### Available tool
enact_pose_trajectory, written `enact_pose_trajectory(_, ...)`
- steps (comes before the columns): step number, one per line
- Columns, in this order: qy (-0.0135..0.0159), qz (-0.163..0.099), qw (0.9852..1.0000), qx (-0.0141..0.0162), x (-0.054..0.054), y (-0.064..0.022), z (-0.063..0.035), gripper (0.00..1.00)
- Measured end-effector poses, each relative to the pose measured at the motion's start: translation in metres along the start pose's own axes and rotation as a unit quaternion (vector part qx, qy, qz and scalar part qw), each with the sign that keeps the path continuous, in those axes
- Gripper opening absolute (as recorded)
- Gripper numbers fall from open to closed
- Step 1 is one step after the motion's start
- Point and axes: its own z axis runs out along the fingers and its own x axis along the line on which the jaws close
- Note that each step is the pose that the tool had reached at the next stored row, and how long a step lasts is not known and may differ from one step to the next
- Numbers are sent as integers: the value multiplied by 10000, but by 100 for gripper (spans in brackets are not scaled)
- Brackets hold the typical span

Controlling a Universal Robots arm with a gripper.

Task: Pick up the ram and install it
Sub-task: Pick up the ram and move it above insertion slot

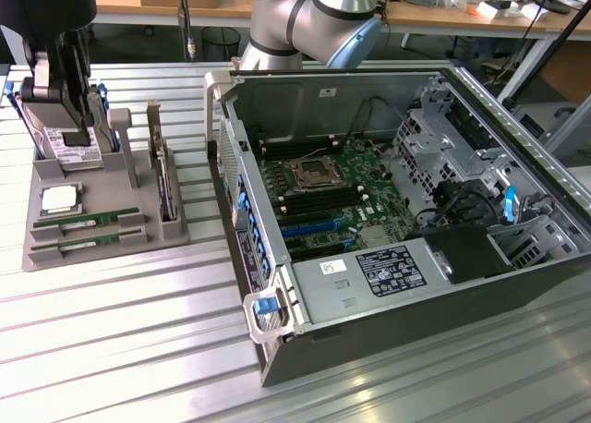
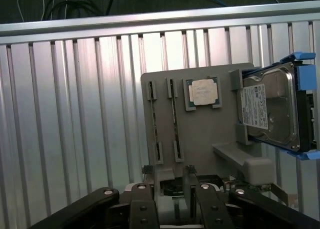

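The claw (image 2: 170, 183) hung above the tray (image 1: 129, 245), jaws apart; two ram sticks (image 1: 86, 222) lay slotted there, untouched. It should centre squarely along one stick, gripping its long edges

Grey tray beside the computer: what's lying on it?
Two ram sticks in slots, a square processor, a hard drive on edge, an upright card. Whatever lies beneath them is covered.
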Motion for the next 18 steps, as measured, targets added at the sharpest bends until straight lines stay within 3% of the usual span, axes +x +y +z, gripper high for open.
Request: enact_pose_trajectory(18, -2, 0, 10000, 0, 5, -8, 195, 36)
